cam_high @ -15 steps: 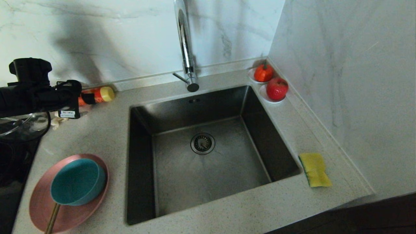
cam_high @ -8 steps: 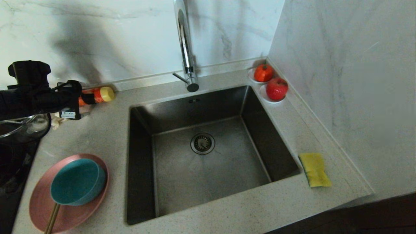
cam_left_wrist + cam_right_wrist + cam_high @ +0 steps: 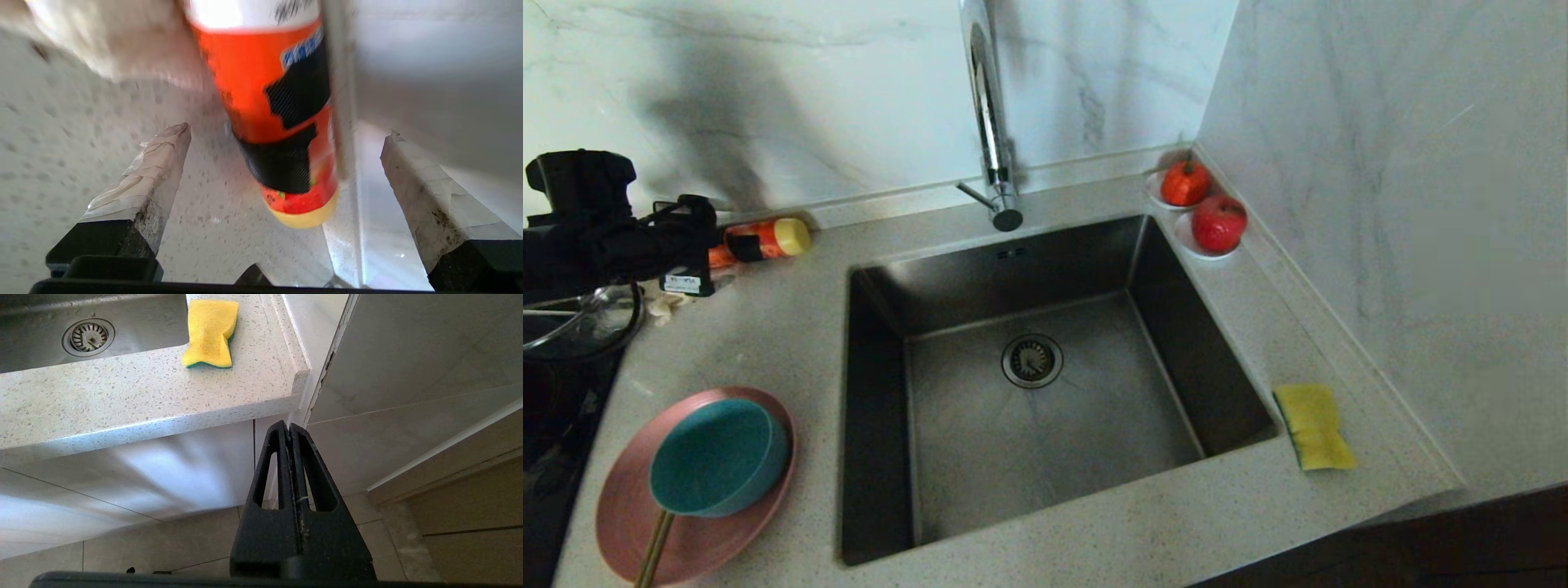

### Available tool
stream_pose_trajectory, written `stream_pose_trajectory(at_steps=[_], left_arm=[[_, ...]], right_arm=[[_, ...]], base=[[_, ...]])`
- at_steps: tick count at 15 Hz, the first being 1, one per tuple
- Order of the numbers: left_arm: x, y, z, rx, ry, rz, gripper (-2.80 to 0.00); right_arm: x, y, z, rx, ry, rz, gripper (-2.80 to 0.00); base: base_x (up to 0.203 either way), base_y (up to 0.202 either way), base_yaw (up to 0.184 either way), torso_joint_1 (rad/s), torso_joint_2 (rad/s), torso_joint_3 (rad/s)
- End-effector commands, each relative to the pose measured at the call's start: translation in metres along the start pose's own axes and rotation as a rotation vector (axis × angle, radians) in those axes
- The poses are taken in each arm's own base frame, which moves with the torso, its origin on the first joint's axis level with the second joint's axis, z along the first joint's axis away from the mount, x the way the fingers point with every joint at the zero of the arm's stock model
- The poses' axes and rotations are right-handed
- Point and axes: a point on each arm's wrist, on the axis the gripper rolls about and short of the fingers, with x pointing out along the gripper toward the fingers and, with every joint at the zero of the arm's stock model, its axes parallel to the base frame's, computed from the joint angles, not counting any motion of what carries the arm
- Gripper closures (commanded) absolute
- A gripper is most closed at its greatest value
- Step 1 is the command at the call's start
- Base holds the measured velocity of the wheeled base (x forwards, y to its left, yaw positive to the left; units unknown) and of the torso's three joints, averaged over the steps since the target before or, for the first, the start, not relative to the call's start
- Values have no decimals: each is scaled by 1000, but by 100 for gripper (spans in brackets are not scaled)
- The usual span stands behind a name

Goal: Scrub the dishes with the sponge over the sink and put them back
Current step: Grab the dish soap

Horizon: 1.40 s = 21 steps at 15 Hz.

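Two arms on this rig, and only the left one is out over the counter (image 3: pixel 792 343). The deep sink (image 3: pixel 1045 408) sits empty at centre. At the near left corner, the pink plate (image 3: pixel 621 514) carries the teal bowl (image 3: pixel 719 457) and a wooden stick (image 3: pixel 654 551). The sponge (image 3: pixel 1313 426) lies well apart, on the sink's right rim. The left gripper (image 3: pixel 286 163) hovers by the back wall, fingers spread wide around an orange bottle (image 3: pixel 278 102), gripping nothing. The right gripper (image 3: pixel 291 435) hangs below the counter edge, fingers clenched and empty. Best play, probably: leave the bottle, swing to the plate, and grip its rim squarely so the bowl doesn't slide.
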Motion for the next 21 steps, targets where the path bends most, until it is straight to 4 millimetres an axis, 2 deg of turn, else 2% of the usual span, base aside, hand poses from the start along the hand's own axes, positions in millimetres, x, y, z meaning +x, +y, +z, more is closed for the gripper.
stream_pose_trajectory(at_steps=[1, 14, 21], left_arm=[[-3, -1, 4, -4, -9, -3, -280], [3, -1, 5, -1, -52, -18, -280], [18, 1, -4, -1, -89, 17, -280]], right_arm=[[0, 0, 0, 0, 0, 0, 0], [0, 0, 0, 0, 1, 0, 0], [0, 0, 0, 1, 0, 0, 0]], base=[[0, 0, 0, 0, 0, 0], [0, 0, 0, 0, 0, 0], [0, 0, 0, 0, 0, 0]])
